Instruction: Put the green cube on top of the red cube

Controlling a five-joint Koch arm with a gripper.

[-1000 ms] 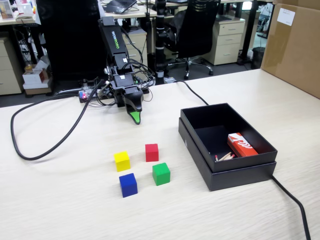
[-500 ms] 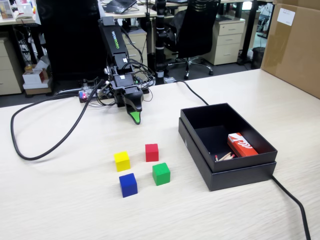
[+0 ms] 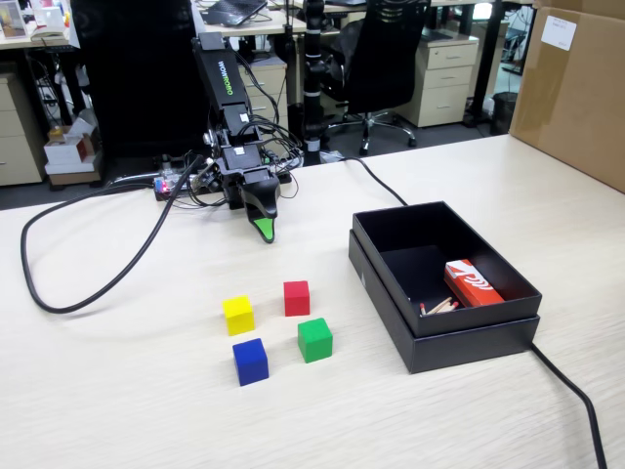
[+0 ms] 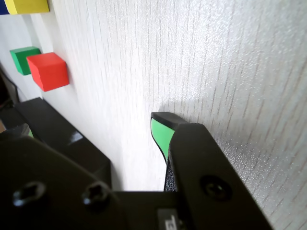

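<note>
A small black robot arm reaches down toward a pale wood-grain bench (image 3: 117,391), its green-tipped hand (image 3: 265,231) pointing at the surface and holding nothing. In the wrist view both green-faced tips show, set wide apart, so the hand is open wide.

In the fixed view four small cubes sit in a loose square on the bench, in front of the hand and well apart from it. The red cube (image 3: 297,298) is the nearest to the hand, slightly to its right. The green cube (image 3: 314,339) lies just beyond the red one, farther from the hand, the two close but not touching. A yellow cube (image 3: 238,315) sits to the left of the red one, and a blue cube (image 3: 250,361) is beyond the yellow, the farthest from the hand.

To the right of the hand and the cubes stands an open black box (image 3: 391,278), apparently resting in its own lid. Inside it, against the far right wall, lies a red-and-white packet (image 3: 472,283), with a few thin sticks (image 3: 441,306) beside it.

In the wrist view the red cube (image 4: 47,71) and green cube (image 4: 21,58) appear at upper left, beyond the hand (image 4: 160,134), with the box's dark corner below them
</note>
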